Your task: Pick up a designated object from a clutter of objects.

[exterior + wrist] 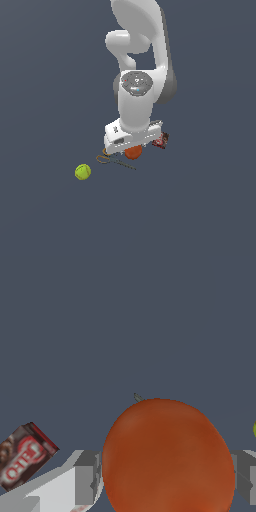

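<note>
The orange-red ball lies under the arm's hand, only its top hidden by it in the exterior view. In the wrist view the ball fills the space between the two grey fingers, which touch it on both sides. My gripper is low over the clutter and shut on the ball; it also shows in the wrist view. I cannot tell whether the ball rests on the floor. The white baseball and the dark clamp-like tool are hidden.
The yellow-green tennis ball sits apart at the exterior view's left. The yellow-handled scissors lie just beside the orange ball. The small reddish box stands by the hand at the exterior view's right, and shows in the wrist view.
</note>
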Controlling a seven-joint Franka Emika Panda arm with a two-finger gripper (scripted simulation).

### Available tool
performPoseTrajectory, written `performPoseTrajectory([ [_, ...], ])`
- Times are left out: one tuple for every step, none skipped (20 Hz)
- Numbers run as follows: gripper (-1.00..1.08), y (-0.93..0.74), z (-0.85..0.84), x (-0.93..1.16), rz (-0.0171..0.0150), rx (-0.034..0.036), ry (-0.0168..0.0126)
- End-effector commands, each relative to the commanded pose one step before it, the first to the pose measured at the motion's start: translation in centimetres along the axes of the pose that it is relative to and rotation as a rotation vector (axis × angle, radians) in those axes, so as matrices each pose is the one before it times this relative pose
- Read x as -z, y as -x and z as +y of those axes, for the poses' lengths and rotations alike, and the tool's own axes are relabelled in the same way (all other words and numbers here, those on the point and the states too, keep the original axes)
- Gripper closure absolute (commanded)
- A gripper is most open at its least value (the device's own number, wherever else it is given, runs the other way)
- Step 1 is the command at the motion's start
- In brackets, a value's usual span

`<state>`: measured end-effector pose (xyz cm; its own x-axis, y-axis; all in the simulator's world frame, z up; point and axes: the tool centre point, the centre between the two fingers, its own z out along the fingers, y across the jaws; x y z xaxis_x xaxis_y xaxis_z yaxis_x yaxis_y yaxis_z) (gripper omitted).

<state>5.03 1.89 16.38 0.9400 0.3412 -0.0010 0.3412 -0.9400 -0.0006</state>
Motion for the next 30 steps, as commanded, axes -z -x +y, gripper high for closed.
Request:
performPoseTrajectory([
  [1.08,-0.86,0.267,2.591,0.00169,0.0001,0.00051],
  [1.08,-0.339,0.107,0.972,0.0,0.0,0.0],
  [1.08,-0.34,0.108,0.969,0.0,0.0,0.0],
  [1.08,-0.341,0.108,0.965,0.0,0.0,0.0],
  [1.08,-0.351,0.097,0.948,-0.0001,0.00033,-0.00035],
  [1.08,-0.343,0.109,0.956,0.0,0.0,0.0],
  [1.08,-0.344,0.11,0.95,0.0,0.0,0.0],
  [1.08,-0.345,0.11,0.944,0.0,0.0,0.0],
  [1.08,-0.34,0.109,0.924,0.0,0.0,0.0],
  [1.08,-0.33,0.106,0.887,0.0,0.0,0.0],
  [1.08,-0.32,0.103,0.853,0.0,0.0,0.0],
  [1.08,-0.311,0.1,0.821,0.0,0.0,0.0],
  [1.08,-0.303,0.097,0.791,0.0,0.0,0.0],
  [1.08,-0.295,0.095,0.763,0.0,0.0,0.0],
  [1.08,-0.287,0.092,0.736,0.0,0.0,0.0],
  [1.08,-0.28,0.09,0.71,0.0,0.0,0.0],
  [1.08,-0.273,0.088,0.685,0.0,0.0,0.0],
  [1.08,-0.266,0.086,0.659,0.0,0.0,0.0],
  [1.08,-0.251,0.081,0.615,0.0,0.0,0.0],
  [1.08,-0.244,0.073,0.543,-0.00041,-0.0001,0.00024],
  [1.08,-0.215,0.069,0.517,0.0,0.0,0.0],
  [1.08,-0.199,0.064,0.472,0.0,0.0,0.0],
  [1.08,-0.184,0.06,0.429,0.0,0.0,0.0],
  [1.08,-0.169,0.055,0.388,0.0,0.0,0.0],
  [1.08,-0.156,0.051,0.351,0.0,0.0,0.0],
  [1.08,-0.143,0.047,0.318,0.0,0.0,0.0],
  [1.08,-0.129,0.042,0.286,0.0,0.0,0.0],
  [1.08,-0.116,0.038,0.255,0.0,0.0,0.0],
  [1.08,-0.104,0.034,0.226,0.0,0.0,0.0],
  [1.08,-0.092,0.03,0.197,0.0,0.0,0.0],
])
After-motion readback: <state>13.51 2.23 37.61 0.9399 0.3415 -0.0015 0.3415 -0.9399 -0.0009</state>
